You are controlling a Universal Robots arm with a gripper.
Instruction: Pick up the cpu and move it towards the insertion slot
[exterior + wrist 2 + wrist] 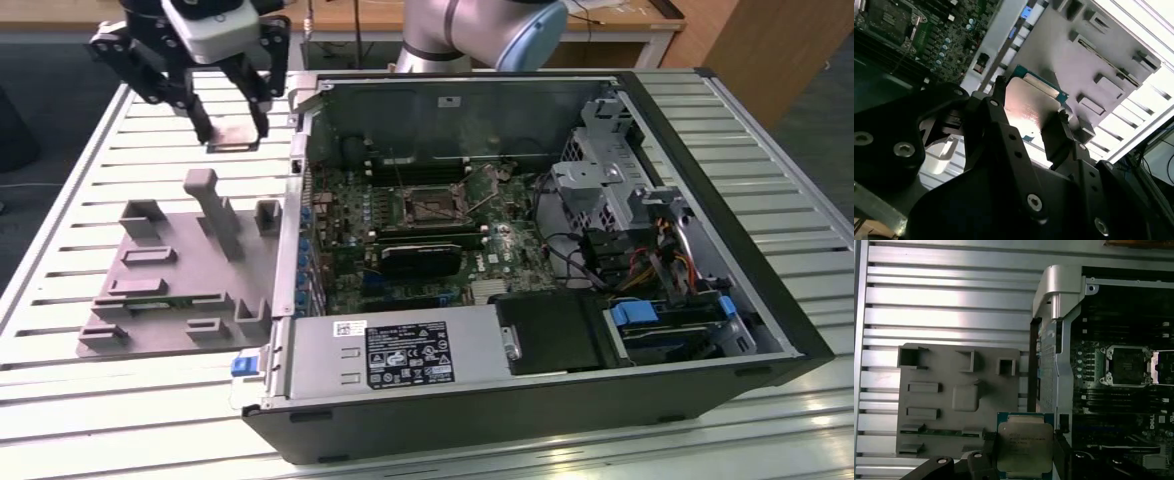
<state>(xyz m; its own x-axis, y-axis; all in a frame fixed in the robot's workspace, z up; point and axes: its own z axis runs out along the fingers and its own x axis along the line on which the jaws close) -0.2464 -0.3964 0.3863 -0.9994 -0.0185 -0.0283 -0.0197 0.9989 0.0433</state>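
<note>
My gripper (pixel 235 132) hangs above the slatted table to the exterior view's left of the open computer case, shut on the cpu (pixel 240 138). The cpu (pixel 1025 445) is a flat square chip with a silvery top and a thin green rim, held level by its two opposite edges between the black fingers (pixel 988 446). In the second wrist view the cpu (pixel 1029 107) sits between the fingertips, above the grey fixture. The insertion slot (pixel 430 208) is a square socket with a dark centre and metal frame on the green board inside the case, also visible as the insertion slot (pixel 1128 365) well apart from the chip.
A grey plastic fixture (pixel 174 270) with upright posts lies on the table beside the case. The case wall (pixel 287 230) stands between the gripper and the board. Black memory strips, a finned black block (pixel 420 258), cables and a power supply (pixel 400 352) fill the case.
</note>
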